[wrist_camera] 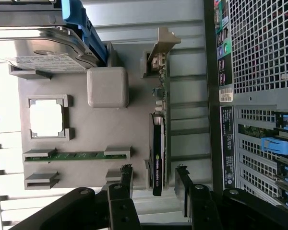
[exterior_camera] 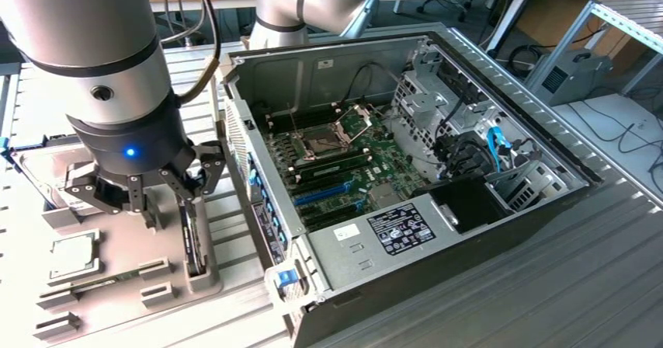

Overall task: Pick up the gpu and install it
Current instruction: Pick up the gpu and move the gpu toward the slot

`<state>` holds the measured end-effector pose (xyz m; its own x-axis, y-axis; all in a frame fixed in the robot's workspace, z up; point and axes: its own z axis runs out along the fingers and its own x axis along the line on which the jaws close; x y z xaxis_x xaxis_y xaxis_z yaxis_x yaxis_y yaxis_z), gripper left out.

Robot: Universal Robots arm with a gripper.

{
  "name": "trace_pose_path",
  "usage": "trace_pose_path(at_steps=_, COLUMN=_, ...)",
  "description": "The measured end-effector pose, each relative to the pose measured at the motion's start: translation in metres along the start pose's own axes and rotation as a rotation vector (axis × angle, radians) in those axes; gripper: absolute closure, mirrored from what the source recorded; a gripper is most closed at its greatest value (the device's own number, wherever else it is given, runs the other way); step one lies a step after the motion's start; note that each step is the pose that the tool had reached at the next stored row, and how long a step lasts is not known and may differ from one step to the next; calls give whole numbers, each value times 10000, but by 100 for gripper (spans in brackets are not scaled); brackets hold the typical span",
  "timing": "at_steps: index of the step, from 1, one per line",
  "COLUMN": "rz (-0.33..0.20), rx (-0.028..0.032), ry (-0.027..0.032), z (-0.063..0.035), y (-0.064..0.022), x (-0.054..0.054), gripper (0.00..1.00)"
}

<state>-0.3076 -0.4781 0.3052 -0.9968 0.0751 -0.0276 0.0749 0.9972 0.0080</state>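
Note:
The gpu (wrist_camera: 157, 143) is a slim dark card with a silver end bracket (wrist_camera: 161, 42). It stands on edge in a slot of the grey parts fixture (wrist_camera: 110, 129). In the exterior view the gpu (exterior_camera: 192, 243) is a thin dark strip just left of the computer case. My gripper (wrist_camera: 154, 181) is open, with one black finger (wrist_camera: 126, 178) on each side of the card's end and a gap on both sides. Seen from outside, the gripper (exterior_camera: 171, 208) hangs low over the fixture (exterior_camera: 114, 286), right above the card. Nothing is held.
The open computer case (exterior_camera: 446, 68) lies on its side at the exterior view's right, with the motherboard and its blue slots (exterior_camera: 326, 196) exposed. The fixture also holds a hard drive (wrist_camera: 38, 50), a square processor (wrist_camera: 46, 119) and a memory stick (wrist_camera: 77, 155). The case's rear grille (wrist_camera: 259, 52) is close beside the card.

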Motion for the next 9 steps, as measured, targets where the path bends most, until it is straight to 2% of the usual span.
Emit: trace_pose_path(at_steps=9, rz=0, rx=0, ry=1, z=15, y=0, x=0, gripper=52)
